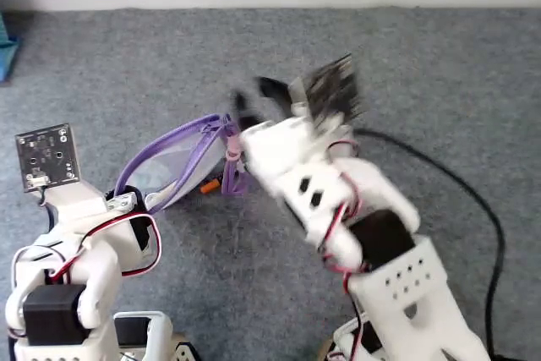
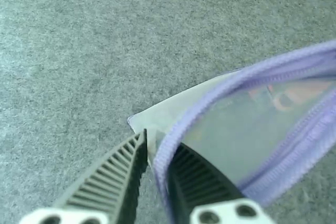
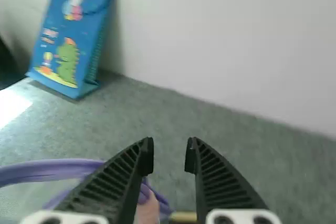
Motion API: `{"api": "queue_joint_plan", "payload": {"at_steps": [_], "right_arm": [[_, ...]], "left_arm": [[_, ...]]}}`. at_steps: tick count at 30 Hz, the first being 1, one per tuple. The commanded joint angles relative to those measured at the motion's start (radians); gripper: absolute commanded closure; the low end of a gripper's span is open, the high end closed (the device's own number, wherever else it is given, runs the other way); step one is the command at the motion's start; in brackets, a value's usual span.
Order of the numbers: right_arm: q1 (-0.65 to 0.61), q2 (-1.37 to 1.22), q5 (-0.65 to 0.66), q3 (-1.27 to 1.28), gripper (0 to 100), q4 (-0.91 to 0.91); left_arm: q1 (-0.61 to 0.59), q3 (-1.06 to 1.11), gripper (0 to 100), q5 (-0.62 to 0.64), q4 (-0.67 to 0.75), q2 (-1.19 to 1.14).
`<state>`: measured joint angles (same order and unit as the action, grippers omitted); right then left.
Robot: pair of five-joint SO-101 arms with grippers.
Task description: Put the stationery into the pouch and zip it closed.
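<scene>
A clear pouch (image 1: pixel 173 166) with a purple zipper (image 1: pixel 182 137) lies on the grey carpet, its mouth gaping. Something orange (image 1: pixel 210 185) shows through its wall. My left gripper (image 2: pixel 149 148) is shut on the pouch's corner (image 2: pixel 144 127); in the high view that gripper (image 1: pixel 137 201) sits at the pouch's left end. My right gripper (image 1: pixel 254 97) hovers over the pouch's far right end, above the pink zipper pull (image 1: pixel 232 156). In the right wrist view its fingers (image 3: pixel 168 150) stand a little open with only carpet between them, the purple zipper (image 3: pixel 52 170) just below.
A blue printed bag (image 3: pixel 71 35) leans against the white wall, and its edge shows at the far left (image 1: pixel 4 48). A black cable (image 1: pixel 473 200) runs across the carpet on the right. Grey carpet stretches behind the pouch.
</scene>
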<state>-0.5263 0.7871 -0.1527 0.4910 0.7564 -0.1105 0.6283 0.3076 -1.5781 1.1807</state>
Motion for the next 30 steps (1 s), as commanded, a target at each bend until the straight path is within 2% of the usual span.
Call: {"api": "queue_joint_plan", "payload": {"at_steps": [1,5,11,15,30], "right_arm": [[0.143,-0.085,-0.236,-0.003,89.8,0.159],[0.209,-0.246,-0.321,-0.006,89.8,0.245],[0.217,-0.487,-0.436,-0.127,89.7,0.312],[0.213,-0.668,-0.470,-0.310,89.7,0.375],[0.220,-1.366,-0.470,-1.137,88.8,0.607]], "left_arm": [[-0.009,0.018,99,0.009,0.018,-0.008],[-0.009,0.018,99,0.009,0.018,-0.008],[-0.009,0.018,99,0.009,0.018,-0.008],[-0.009,0.018,99,0.009,0.018,-0.008],[-0.011,0.018,99,0.009,0.017,-0.008]]}}
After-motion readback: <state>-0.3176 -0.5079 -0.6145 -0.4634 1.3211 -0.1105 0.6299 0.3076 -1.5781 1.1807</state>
